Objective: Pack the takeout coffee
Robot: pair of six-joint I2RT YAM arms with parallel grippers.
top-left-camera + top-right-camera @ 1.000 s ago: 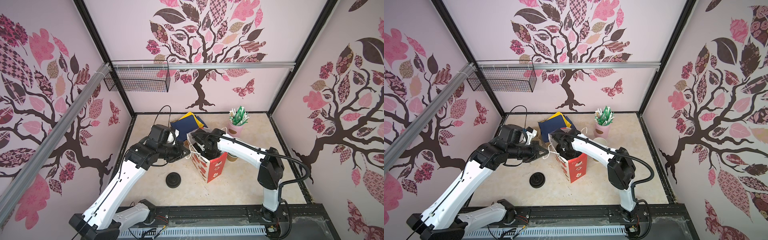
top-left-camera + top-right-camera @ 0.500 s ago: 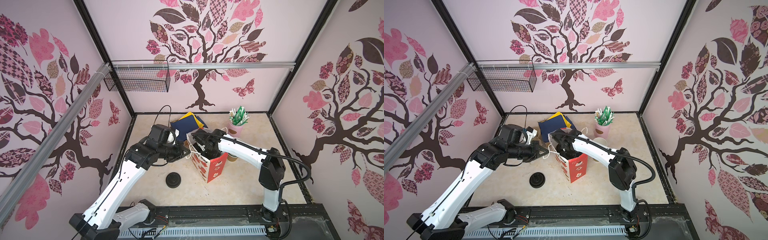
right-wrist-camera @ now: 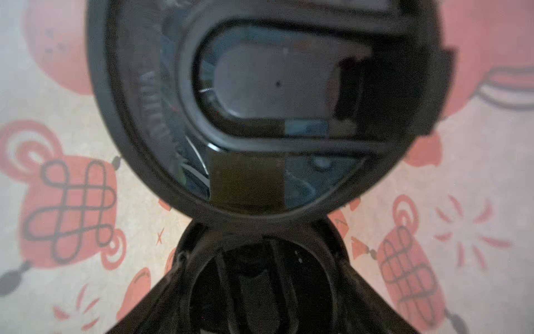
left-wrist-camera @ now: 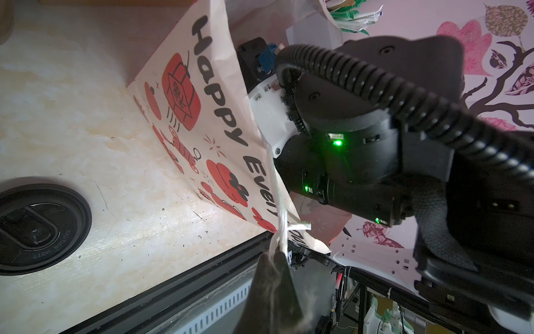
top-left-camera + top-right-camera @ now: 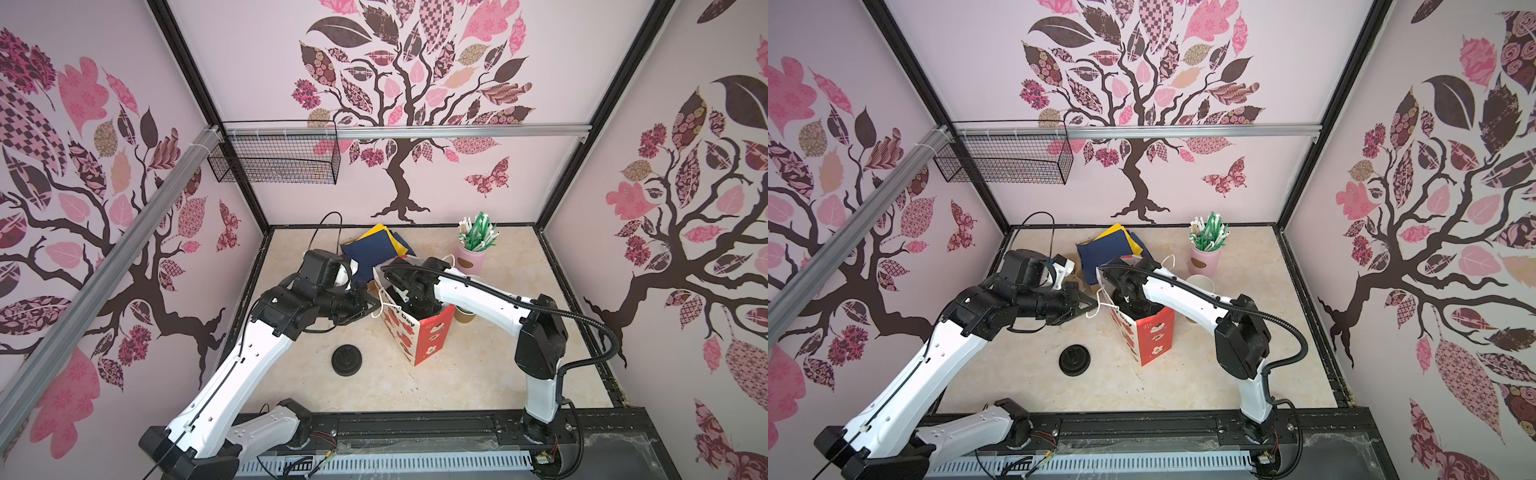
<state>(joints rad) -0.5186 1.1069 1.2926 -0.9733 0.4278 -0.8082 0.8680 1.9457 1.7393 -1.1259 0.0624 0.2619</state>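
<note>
Steadiness counts: with left gripper (image 4: 273,260) clenched on twine handle (image 4: 281,214) at nine o'clock of paper bag (image 5: 432,336), right gripper (image 3: 260,231), its grip impossible to tell, should leave lidded coffee cup (image 3: 260,115), down inside the bag, standing upright.

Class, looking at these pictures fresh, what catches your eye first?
The red-and-white paper bag standing in the middle, with the right arm reaching down into its open top. The left hand pinches the bag's string handle, and a loose black lid lies on the table nearby.
</note>
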